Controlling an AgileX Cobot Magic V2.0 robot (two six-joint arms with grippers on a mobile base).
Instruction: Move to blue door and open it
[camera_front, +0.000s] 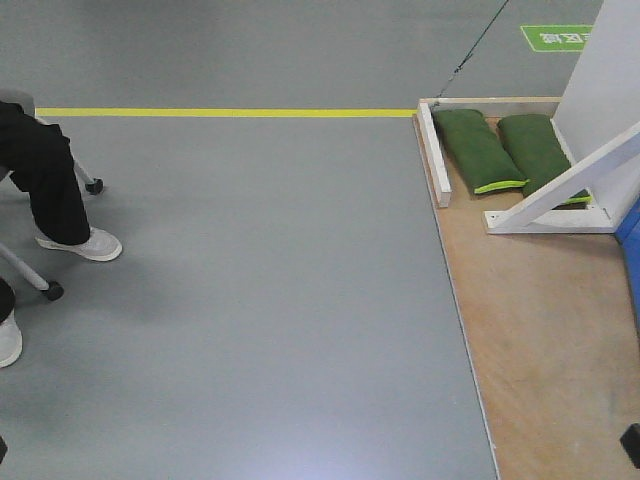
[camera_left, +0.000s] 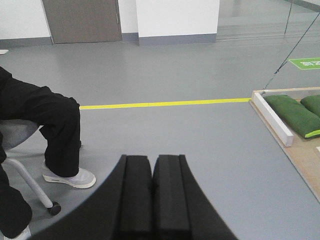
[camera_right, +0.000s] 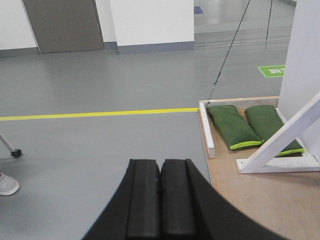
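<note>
Left hand and right hand sit fully closed, empty, while the glossy bright-blue door panel, a sliver at the bare plywood platform's right edge, looks rigid and slick, so grip its handle, currently unseen.

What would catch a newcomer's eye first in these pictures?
Two green sandbags lie on the wooden platform at right, beside a white brace. A yellow line crosses the grey floor, and a seated person's black-trousered leg shows at the left edge. Only a sliver of the blue door shows at far right.
</note>
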